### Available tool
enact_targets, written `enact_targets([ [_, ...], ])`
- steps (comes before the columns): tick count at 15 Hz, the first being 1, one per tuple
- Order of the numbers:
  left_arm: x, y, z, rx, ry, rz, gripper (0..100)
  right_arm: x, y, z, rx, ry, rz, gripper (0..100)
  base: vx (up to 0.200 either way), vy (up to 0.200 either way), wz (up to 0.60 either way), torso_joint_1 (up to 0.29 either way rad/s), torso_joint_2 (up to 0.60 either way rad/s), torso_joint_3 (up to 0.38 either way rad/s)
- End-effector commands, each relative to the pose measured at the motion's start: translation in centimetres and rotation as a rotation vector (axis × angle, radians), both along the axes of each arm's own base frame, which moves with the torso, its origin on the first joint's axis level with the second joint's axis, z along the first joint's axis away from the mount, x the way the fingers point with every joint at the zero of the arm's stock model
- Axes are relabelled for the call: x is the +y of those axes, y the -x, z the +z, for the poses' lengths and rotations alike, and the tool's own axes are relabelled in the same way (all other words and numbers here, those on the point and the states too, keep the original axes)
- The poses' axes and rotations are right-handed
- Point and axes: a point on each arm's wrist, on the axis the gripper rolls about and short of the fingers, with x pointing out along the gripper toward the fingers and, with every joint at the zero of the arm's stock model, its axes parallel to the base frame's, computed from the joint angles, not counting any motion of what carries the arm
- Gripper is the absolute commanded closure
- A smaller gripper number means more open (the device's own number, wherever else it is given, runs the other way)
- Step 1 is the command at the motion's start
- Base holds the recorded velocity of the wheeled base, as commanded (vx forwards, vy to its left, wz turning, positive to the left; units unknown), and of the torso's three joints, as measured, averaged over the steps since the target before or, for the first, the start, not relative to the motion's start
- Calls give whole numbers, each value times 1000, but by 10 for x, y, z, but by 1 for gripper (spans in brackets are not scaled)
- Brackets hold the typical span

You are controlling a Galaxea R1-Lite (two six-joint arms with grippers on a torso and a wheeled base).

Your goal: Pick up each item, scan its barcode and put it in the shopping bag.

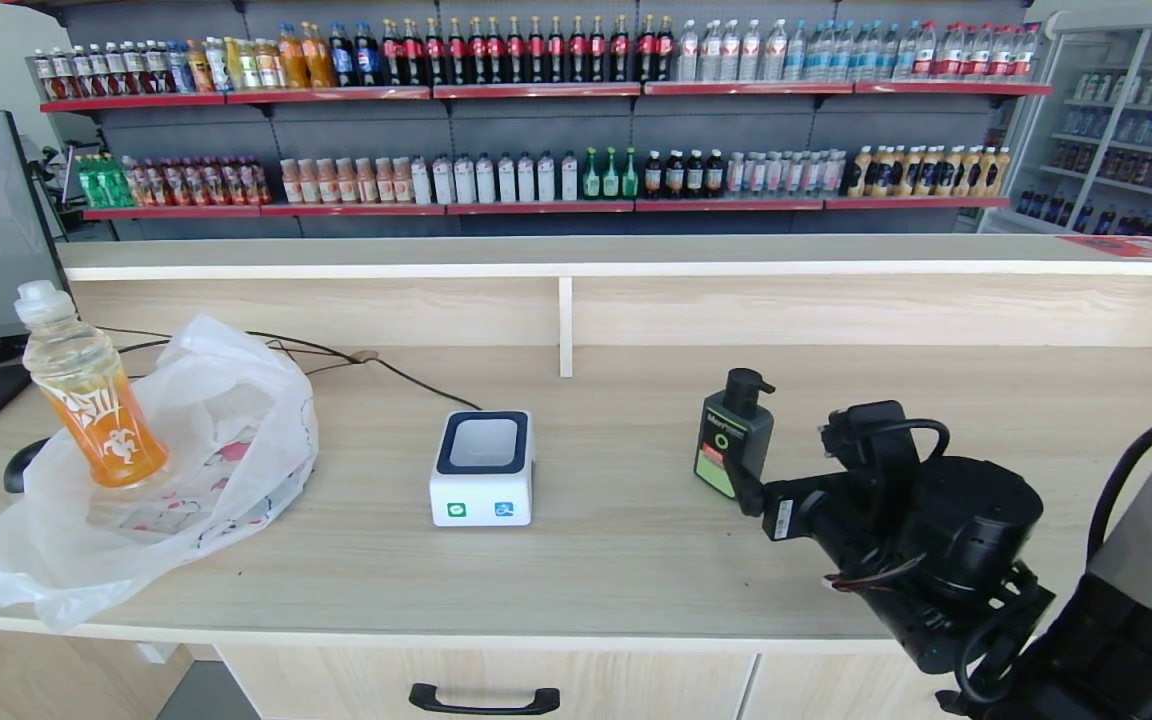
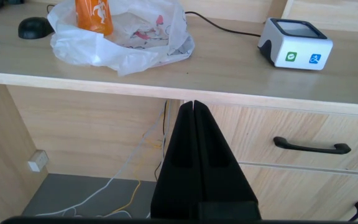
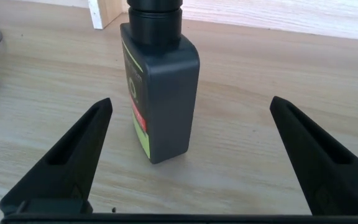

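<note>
One dark pump bottle (image 1: 733, 445) stands upright on the worktop (image 1: 616, 570) before my right tool (image 3: 191, 104), spread wide and empty; rigid, likely slick plastic, best gripped across its flat body.

Light wood desk (image 1: 636, 570) spanning the foreground, red-edged shelves (image 1: 536, 91) carrying bottle rows (image 1: 536, 50) along the grey wall (image 1: 536, 128), glass-door cooler (image 1: 1116, 130) standing at right, drawer (image 1: 484, 680) sitting beneath.

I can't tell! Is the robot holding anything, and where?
Nothing yet. The right gripper is open short of the dark bottle; the left gripper is shut, empty.
</note>
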Motion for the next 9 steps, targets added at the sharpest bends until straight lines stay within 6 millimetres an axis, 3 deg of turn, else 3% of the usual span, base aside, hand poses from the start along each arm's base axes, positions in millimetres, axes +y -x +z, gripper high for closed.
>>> enact_targets([
  [1, 0, 0, 0, 0, 0, 0, 100, -4, 0, 5, -13, -7, -10, 0, 0, 0, 0, 0, 0, 0],
  [9, 0, 0, 0, 0, 0, 0, 100, -17, 0, 9, -20, -10, -50, 0, 0, 0, 0, 0, 0, 0],
])
